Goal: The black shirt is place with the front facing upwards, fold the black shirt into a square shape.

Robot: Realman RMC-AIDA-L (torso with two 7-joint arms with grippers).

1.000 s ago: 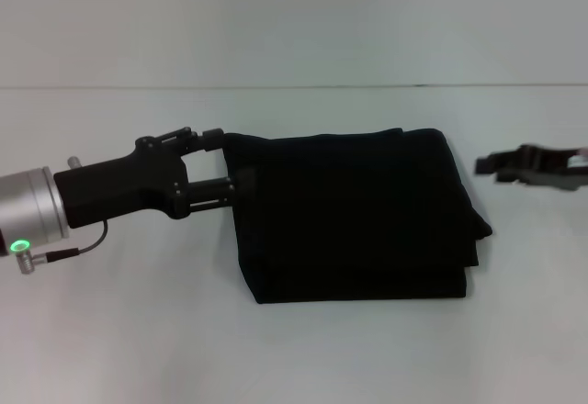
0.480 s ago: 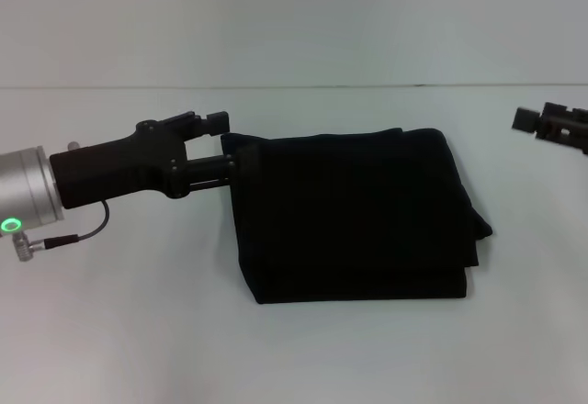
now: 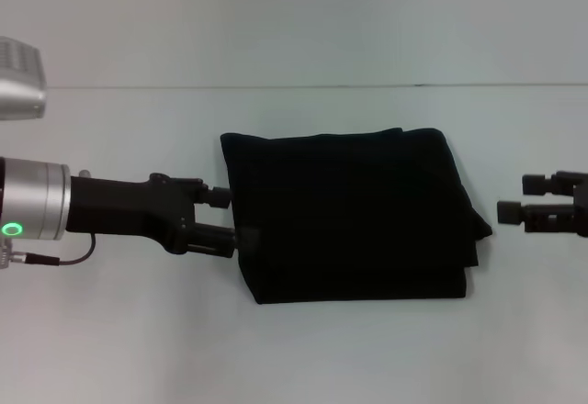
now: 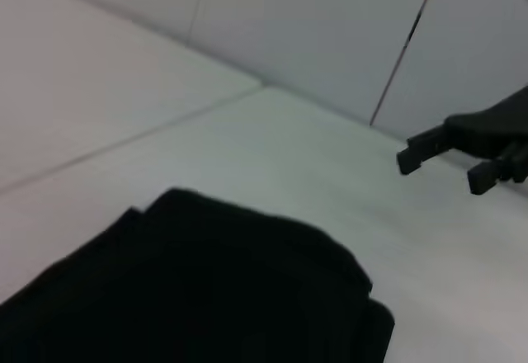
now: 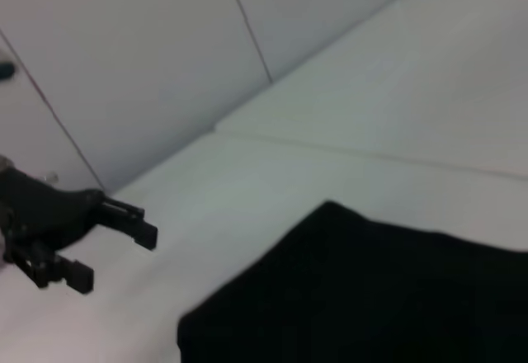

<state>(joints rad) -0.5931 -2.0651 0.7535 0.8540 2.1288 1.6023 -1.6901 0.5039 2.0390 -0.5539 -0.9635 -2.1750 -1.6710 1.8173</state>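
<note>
From my head camera, the black shirt (image 3: pixel 354 216) lies folded into a rough rectangle in the middle of the white table (image 3: pixel 294 358), layered edges showing along its near side and a small bulge at its right edge. My left gripper (image 3: pixel 231 218) reaches in from the left at the shirt's left edge, fingers apart, the nearer fingertip above the cloth, not touching it. My right gripper (image 3: pixel 512 196) hangs just beside the shirt's right edge, apart from it, its two fingers spread with a clear gap between them. In my left wrist view, the shirt (image 4: pixel 190 289) fills the lower part as a dark folded mass on the table (image 4: pixel 272 148), and the right gripper (image 4: pixel 442 157) shows beyond it, fingers parted. In my right wrist view, the shirt (image 5: pixel 371 297) lies on the table (image 5: pixel 396 107), with the left gripper (image 5: pixel 113 244) farther off, its fingers apart and holding nothing that I can see.
</note>
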